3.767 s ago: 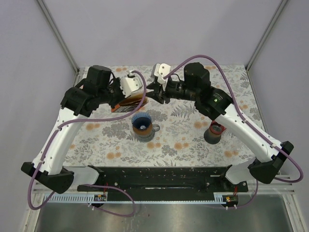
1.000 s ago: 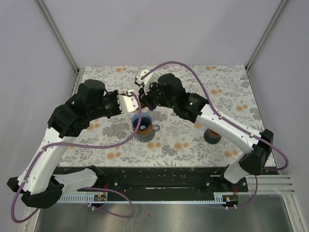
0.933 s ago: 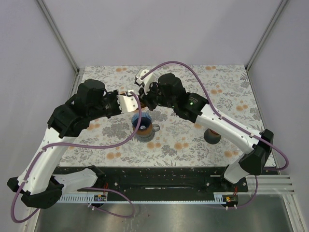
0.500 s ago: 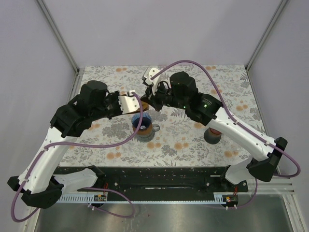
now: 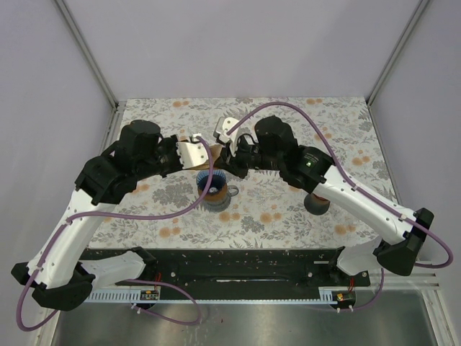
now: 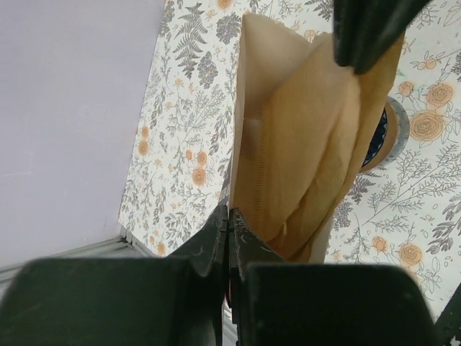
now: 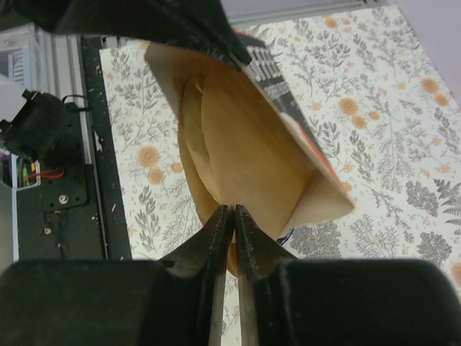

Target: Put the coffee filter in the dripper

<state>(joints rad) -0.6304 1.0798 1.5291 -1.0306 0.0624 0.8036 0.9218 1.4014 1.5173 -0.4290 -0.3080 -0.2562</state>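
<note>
Tabletop [image 5: 274, 216] with a floral-print cover carries the work. Left arm [image 5: 79, 216] and right arm [image 5: 360, 202] reach inward and meet above its middle, just behind the dripper [image 5: 217, 189], a blue ribbed cone with a side handle standing upright on the cover. A dark brown cup [image 5: 319, 200] stands well apart to the right, partly under the right arm.

The filter packet [image 6: 252, 86], tan paper with orange print on one side, is held off the surface; the left gripper [image 6: 229, 223] is clamped tight on its corner. A coffee filter [image 7: 245, 158] protrudes from the packet's open mouth, above the dripper and not in it. The right gripper [image 7: 229, 220] has its jaws almost together, with the filter's lower edge pinched between them.
</note>
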